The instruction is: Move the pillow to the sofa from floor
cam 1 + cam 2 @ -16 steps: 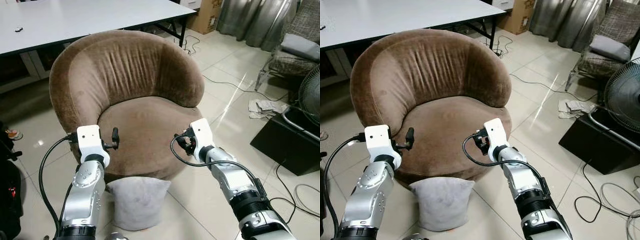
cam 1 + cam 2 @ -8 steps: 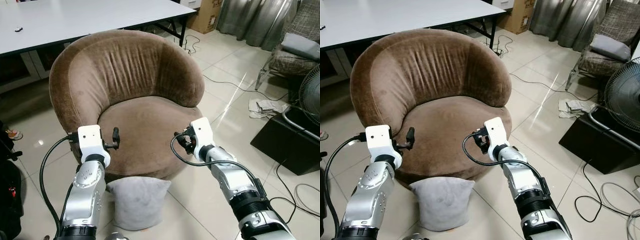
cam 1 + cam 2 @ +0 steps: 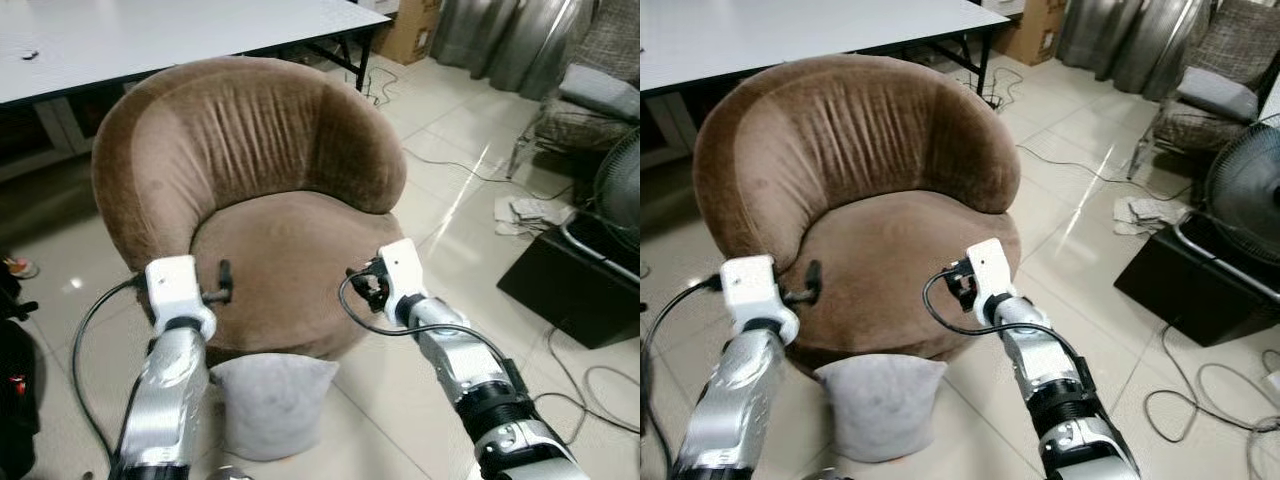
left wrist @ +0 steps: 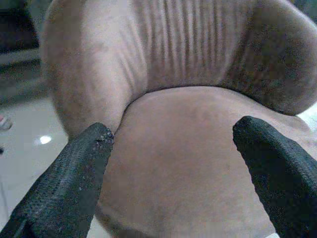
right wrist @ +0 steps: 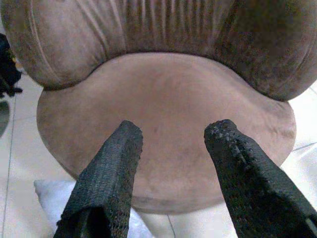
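Pillow: grey, square, on the tiled floor, leaning against the front base of the brown sofa; stands on one edge, two top corners up, broad face turned toward the robot.
Pillow's long axis: none clear, since it looks about as wide as tall; its top edge runs side to side along the sofa's front.
Hidden: neither the pillow's lower edge nor its left edge in the eye views; in the right wrist view a pale corner of it peeks out below the sofa's seat.
Hard to make out: the left arm is blurred in both eye views.
Left pincer: held in front of the sofa's seat, above the pillow and to its left; fingers spread wide, nothing between them.
Right pincer: held at the sofa's front right, above the pillow and clear of it; fingers apart, empty.
Change: half a second ago the left arm was sharp; now it is smeared and sits slightly lower and further left against the sofa. The whole scene has shifted a little too, so the camera has moved. The pillow lies as before against the sofa's base.
Behind the sofa: a white counter.
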Controlling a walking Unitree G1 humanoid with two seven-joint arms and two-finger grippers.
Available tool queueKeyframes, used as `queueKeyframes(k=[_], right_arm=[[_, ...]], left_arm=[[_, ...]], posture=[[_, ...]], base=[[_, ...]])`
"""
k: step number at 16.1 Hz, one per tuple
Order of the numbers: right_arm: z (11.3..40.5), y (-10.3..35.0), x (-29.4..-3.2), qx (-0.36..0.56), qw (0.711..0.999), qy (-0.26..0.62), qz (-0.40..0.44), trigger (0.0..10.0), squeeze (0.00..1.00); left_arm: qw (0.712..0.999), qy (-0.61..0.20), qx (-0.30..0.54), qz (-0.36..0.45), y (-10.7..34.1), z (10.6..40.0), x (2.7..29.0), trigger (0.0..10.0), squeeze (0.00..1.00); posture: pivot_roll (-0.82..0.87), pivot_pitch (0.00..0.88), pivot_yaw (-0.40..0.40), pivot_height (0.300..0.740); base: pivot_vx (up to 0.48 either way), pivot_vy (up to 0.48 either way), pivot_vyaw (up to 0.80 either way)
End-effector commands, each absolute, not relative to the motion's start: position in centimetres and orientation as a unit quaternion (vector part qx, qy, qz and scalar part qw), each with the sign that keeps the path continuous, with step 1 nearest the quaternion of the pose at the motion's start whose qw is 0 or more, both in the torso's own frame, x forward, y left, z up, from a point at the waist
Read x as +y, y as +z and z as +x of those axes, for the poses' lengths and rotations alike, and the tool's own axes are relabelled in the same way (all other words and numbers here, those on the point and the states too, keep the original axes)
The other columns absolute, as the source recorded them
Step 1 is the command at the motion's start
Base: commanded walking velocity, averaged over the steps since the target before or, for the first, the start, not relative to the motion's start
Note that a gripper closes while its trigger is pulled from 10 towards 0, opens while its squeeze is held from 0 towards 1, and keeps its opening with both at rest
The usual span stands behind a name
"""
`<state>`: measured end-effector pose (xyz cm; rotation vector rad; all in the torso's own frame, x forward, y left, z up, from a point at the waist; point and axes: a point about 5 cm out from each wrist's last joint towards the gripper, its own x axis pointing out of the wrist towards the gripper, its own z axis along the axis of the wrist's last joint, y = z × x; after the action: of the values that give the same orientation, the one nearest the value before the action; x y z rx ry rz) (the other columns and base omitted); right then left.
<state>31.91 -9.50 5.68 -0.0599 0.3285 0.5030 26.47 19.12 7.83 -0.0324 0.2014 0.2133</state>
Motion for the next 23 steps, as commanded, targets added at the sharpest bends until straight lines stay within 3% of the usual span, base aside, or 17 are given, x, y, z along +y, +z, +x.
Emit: queueKeyframes(k=[1, 5, 8, 9, 10, 12, 17, 23], right_arm=[[32.5, 6.4, -8.8, 0.148, 0.952, 0.264, -0.036, 10.0, 0.00], [33.1, 7.0, -8.7, 0.132, 0.961, 0.242, -0.026, 10.0, 0.00], [33.2, 7.0, -9.4, 0.123, 0.970, 0.210, -0.020, 10.0, 0.00], [33.2, 7.0, -9.8, 0.120, 0.972, 0.200, -0.021, 10.0, 0.00], [33.0, 6.9, -10.3, 0.119, 0.975, 0.185, -0.023, 10.0, 0.00], [32.6, 6.5, -11.0, 0.122, 0.978, 0.170, -0.025, 10.0, 0.00], [32.2, 6.1, -11.3, 0.123, 0.980, 0.153, -0.022, 10.0, 0.00], [32.7, 6.6, -10.5, 0.120, 0.978, 0.165, -0.030, 10.0, 0.00]], left_arm=[[0.987, 0.129, 0.098, -0.012, 7.9, 25.7, 19.7, 10.0, 0.00], [0.987, 0.116, 0.112, 0.007, 7.5, 26.1, 20.5, 10.0, 0.00], [0.991, 0.071, 0.110, 0.011, 7.8, 28.4, 19.2, 10.0, 0.00], [0.992, 0.057, 0.110, 0.009, 7.8, 29.0, 18.6, 10.0, 0.00], [0.993, 0.028, 0.112, 0.008, 7.8, 30.1, 17.2, 10.0, 0.00], [0.993, -0.005, 0.115, 0.009, 7.8, 31.0, 15.8, 10.0, 0.00], [0.992, -0.024, 0.121, 0.012, 7.3, 31.8, 15.4, 10.0, 0.00], [0.993, -0.016, 0.121, 0.002, 6.7, 31.7, 15.4, 10.0, 0.00]], posture=[[0.17, 0.000, -0.149, 0.740], [0.13, 0.000, -0.099, 0.740], [0.01, 0.000, 0.003, 0.740], [0.01, 0.000, 0.003, 0.740], [-0.09, 0.000, 0.085, 0.740], [-0.12, 0.000, 0.109, 0.740], [-0.15, 0.000, 0.138, 0.740], [-0.13, 0.000, 0.106, 0.740]], base=[[0.000, 0.000, 0.00], [0.000, 0.000, 0.00], [0.000, 0.000, 0.00], [0.000, 0.000, 0.00], [0.000, 0.000, 0.00], [0.000, 0.000, 0.00], [0.000, 0.000, 0.00], [0.000, 0.000, 0.00]])
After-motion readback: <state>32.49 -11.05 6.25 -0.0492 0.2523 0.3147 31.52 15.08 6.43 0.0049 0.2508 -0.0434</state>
